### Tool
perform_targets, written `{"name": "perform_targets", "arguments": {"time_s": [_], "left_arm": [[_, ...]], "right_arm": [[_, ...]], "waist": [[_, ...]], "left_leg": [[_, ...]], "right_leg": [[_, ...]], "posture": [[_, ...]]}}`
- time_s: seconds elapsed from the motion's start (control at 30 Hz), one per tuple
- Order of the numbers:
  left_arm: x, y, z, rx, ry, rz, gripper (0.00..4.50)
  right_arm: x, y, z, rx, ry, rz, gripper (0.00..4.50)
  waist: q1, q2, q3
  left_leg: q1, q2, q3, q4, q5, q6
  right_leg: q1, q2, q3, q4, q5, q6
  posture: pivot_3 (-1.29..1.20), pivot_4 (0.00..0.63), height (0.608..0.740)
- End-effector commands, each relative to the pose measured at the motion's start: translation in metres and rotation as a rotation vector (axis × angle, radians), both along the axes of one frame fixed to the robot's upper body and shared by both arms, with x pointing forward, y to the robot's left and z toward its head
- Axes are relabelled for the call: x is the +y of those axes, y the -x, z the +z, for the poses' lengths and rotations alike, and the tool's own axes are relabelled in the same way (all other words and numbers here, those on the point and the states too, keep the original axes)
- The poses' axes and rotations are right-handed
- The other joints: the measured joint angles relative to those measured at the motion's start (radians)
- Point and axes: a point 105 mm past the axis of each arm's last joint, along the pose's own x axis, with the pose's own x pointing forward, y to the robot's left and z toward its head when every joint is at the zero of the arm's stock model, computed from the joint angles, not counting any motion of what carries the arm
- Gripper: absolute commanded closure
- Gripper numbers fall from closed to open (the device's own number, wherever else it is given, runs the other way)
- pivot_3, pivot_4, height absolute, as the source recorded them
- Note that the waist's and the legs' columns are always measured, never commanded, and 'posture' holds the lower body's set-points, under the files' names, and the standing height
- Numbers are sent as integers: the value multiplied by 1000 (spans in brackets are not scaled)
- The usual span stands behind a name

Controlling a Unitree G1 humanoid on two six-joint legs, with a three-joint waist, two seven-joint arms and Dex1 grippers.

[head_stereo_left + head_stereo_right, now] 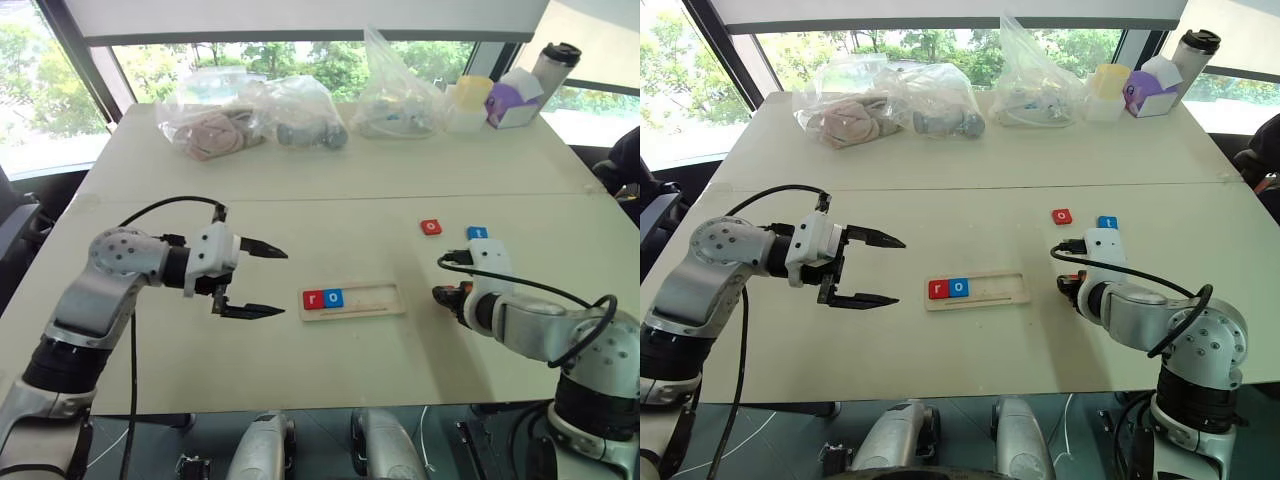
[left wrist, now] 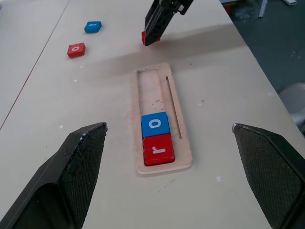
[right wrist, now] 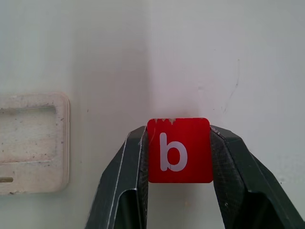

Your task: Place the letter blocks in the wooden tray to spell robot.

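Red "b" block [image 3: 179, 150] sits pinched between the right gripper's [image 3: 178, 157] two black fingers, just above the table beside the wooden tray's [image 1: 390, 300] empty end. The tray holds a red "r" [image 1: 313, 299] and blue "o" [image 1: 333, 298]. The left gripper [image 1: 262, 280] hovers spread wide, empty, near the tray's filled end. Farther off lie a red "o" [image 1: 431, 227] and blue "t" [image 1: 478, 233].

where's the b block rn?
The b block is clamped in the right pincer, just above the table, right of the tray.
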Motion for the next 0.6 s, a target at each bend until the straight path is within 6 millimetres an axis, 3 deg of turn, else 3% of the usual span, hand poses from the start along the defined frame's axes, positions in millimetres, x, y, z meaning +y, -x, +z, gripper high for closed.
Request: {"name": "perform_targets", "arguments": {"time_s": [0.03,0.3,0.33,0.4,0.5,0.6], "left_arm": [[0,2,7,-51,-10,-5,0],[-2,2,7,-54,3,5,0],[-2,2,7,-54,4,6,0],[-2,2,7,-54,5,7,0],[-3,2,7,-56,9,10,0],[-4,1,7,-57,13,11,0]], "right_arm": [[-3,3,6,4,-3,-32,3308],[-3,14,5,120,1,-73,3308],[-2,15,5,124,-2,-73,2508],[0,14,6,122,0,-66,1995],[1,12,8,116,-2,-65,590],[3,9,11,105,-1,-54,590]], "waist": [[2,0,0],[-1,-1,0],[-1,-1,0],[0,-1,0],[1,-1,0],[2,-1,0]], "left_leg": [[0,0,0,0,0,0],[0,1,1,0,0,0],[0,2,1,0,0,0],[0,2,1,1,0,0],[0,3,1,1,0,0],[0,3,1,1,0,0]], "right_leg": [[0,0,0,0,0,0],[1,1,1,-3,-2,-2],[1,1,1,-3,-2,-2],[1,2,1,-3,-2,-2],[1,2,1,-3,-2,-2],[1,2,1,-3,-2,-2]], "posture": [[0,150,740],[0,150,740],[0,150,740],[0,150,740],[0,150,740],[0,150,740]]}}
